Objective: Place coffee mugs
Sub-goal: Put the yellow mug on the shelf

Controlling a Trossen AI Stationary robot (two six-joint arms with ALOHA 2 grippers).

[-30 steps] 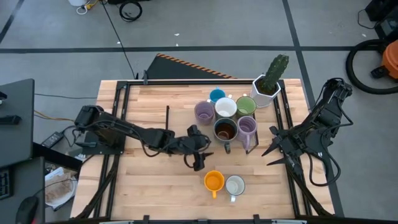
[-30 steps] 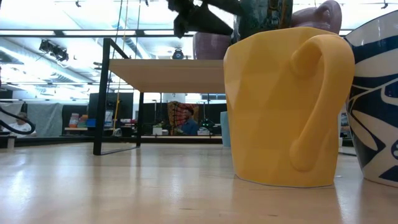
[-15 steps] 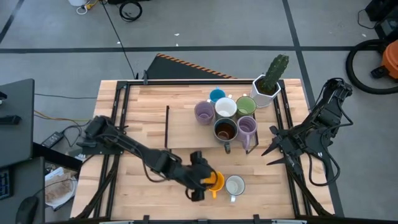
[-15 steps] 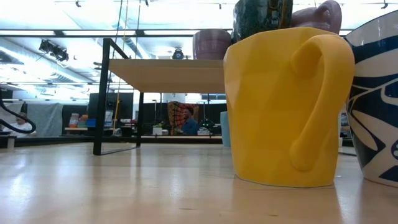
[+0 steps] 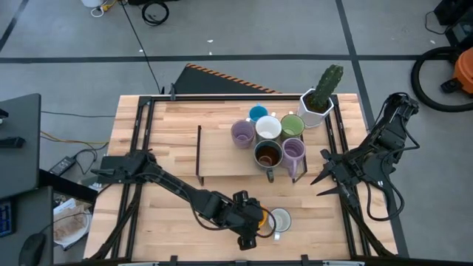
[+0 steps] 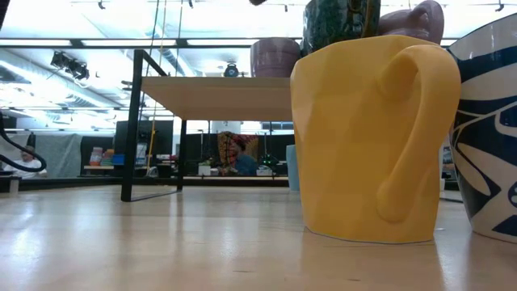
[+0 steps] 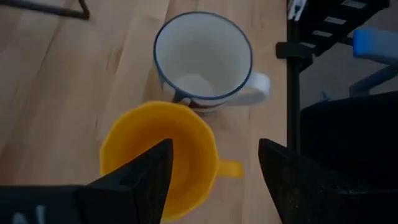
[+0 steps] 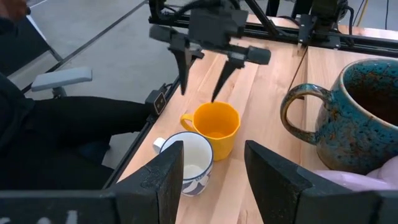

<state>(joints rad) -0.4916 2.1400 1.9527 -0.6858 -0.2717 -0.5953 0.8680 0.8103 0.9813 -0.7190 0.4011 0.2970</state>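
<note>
**Left hand open above the orange mug at the table's near edge**

The left hand [image 5: 250, 224] hangs over the orange mug [image 5: 256, 216], its two fingers [image 8: 184, 70] spread apart and pointing down, gripping nothing. In the right wrist view the fingertips stand clear above the mug's rim, one toward the mug's opening, the other out past the rim on the handle side; whether they sit exactly over the rim cannot be judged from that angle. The orange mug stands upright on the table [image 5: 170, 140], just beside a white mug with a blue rim [image 5: 280, 220], the two nearly touching. Both are empty inside.

The right hand [image 5: 322, 174] waits at the table's right edge, fingers apart and holding nothing.

The other mugs are grouped on and behind a low raised shelf [image 5: 222, 159] toward the far side: a lavender mug [image 5: 242, 133], a small blue mug [image 5: 258, 114] (on the table behind the shelf), a white mug [image 5: 268, 128], a green mug [image 5: 292, 125], a dark mug [image 5: 267, 154] and a second lavender mug [image 5: 294, 151]. They stand close together, several touching. A white pot with a cactus [image 5: 316, 105] sits at the far right corner, next to the green mug.
</note>
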